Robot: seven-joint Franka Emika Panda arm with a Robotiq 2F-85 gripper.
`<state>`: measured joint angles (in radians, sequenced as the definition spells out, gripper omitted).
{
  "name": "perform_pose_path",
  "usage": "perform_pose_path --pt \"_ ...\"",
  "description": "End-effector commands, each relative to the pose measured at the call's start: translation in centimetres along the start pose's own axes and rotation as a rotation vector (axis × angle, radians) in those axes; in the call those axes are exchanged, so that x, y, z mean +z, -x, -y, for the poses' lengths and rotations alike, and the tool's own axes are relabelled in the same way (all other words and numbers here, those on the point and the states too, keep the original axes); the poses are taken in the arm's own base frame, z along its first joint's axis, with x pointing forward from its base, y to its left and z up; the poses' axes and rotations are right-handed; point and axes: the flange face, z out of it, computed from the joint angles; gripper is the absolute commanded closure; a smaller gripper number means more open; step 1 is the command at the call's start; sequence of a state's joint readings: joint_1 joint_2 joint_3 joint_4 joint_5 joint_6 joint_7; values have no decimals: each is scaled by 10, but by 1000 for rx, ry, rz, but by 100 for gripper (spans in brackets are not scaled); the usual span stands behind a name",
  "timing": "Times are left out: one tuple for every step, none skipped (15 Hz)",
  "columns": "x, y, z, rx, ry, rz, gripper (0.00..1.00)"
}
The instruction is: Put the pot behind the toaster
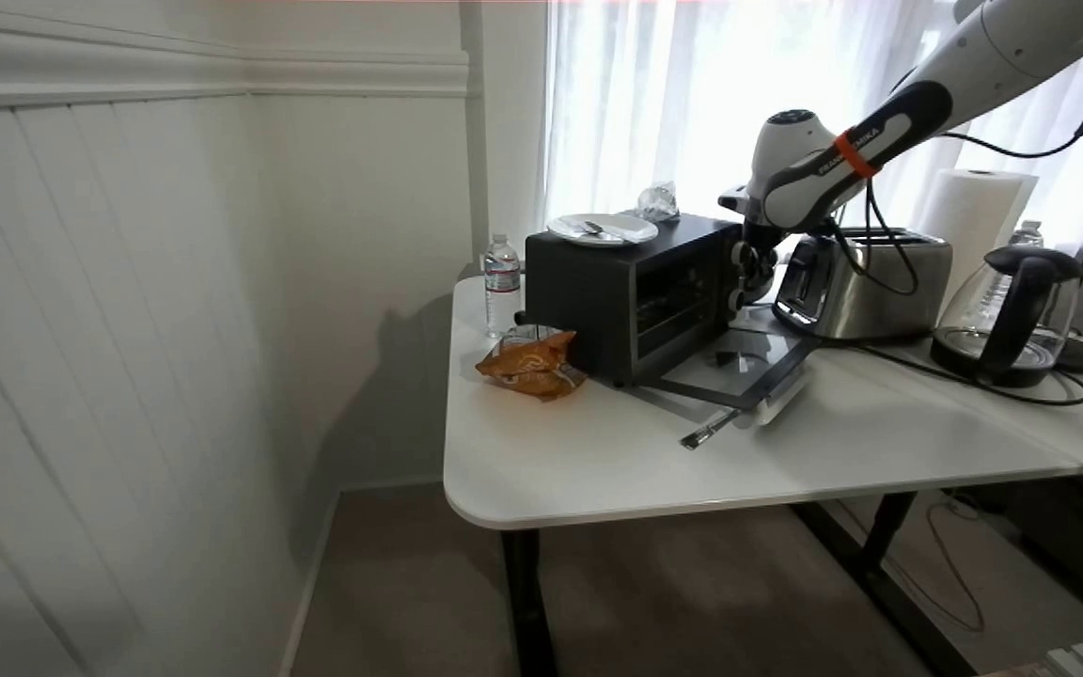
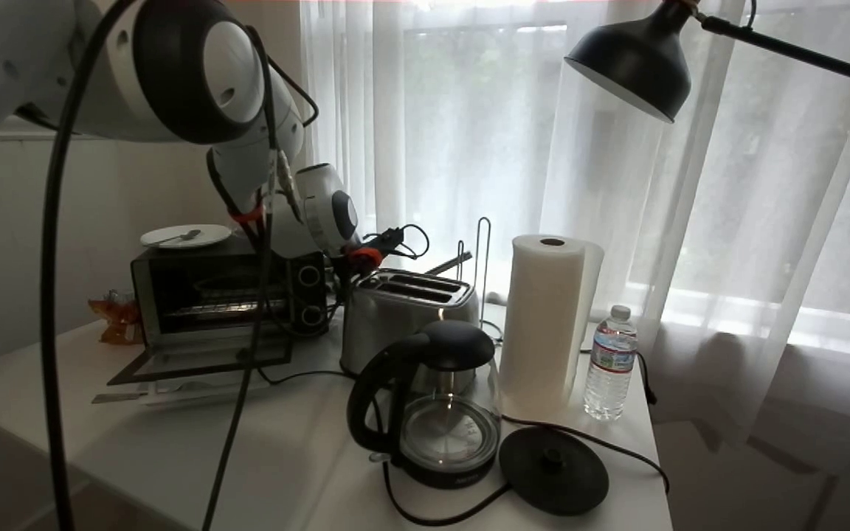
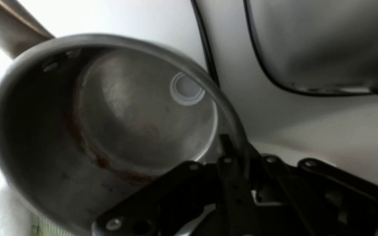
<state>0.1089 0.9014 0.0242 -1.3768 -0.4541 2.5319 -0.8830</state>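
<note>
In the wrist view the round silver pot [image 3: 126, 114] is seen from above, its handle [image 3: 11, 23] at upper left. A small pale ring [image 3: 187, 88] shows in it. My gripper [image 3: 238, 147] is shut on the pot's rim, one finger inside and one outside. The silver toaster [image 3: 326, 42] is at upper right, apart from the pot. In both exterior views the toaster [image 1: 880, 287] [image 2: 403, 317] stands beside the oven. The pot's body is hidden in an exterior view; a dark bar [image 2: 448, 263] behind the toaster may be its handle.
A black toaster oven [image 1: 579, 301] with its door [image 1: 739, 362] open carries a plate [image 1: 570, 228]. A kettle [image 2: 447, 435], its base [image 2: 554, 472], paper towels [image 2: 543, 324] and a bottle [image 2: 612, 365] stand near the toaster. Cords cross the table. An orange bag [image 1: 532, 365] lies beside the oven.
</note>
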Motion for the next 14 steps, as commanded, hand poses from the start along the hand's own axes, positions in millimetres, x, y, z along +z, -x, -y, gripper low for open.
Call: perform_pose_path --pt "0 5 -9 -44 27 -22 62" --pt "-1 5 -11 -52 35 -24 54" --pt "-2 7 -13 -57 39 -22 48" --pt "-3 8 -14 -61 45 -19 40" --pt "-4 10 -15 -61 46 -16 34" --pt "-6 11 -17 -57 47 -13 27" --pt "-10 13 -18 -48 40 -6 19" --pt "-14 14 -19 -39 36 -1 13" --pt "-21 13 -21 -24 23 0 5" --pt "-28 13 -24 -16 15 0 1" --pt "-38 14 -28 -6 5 -1 0" --pt "-48 14 -33 5 1 6 0" --pt "-60 16 -36 15 -10 16 0" --pt "-74 17 -38 41 -43 28 0"
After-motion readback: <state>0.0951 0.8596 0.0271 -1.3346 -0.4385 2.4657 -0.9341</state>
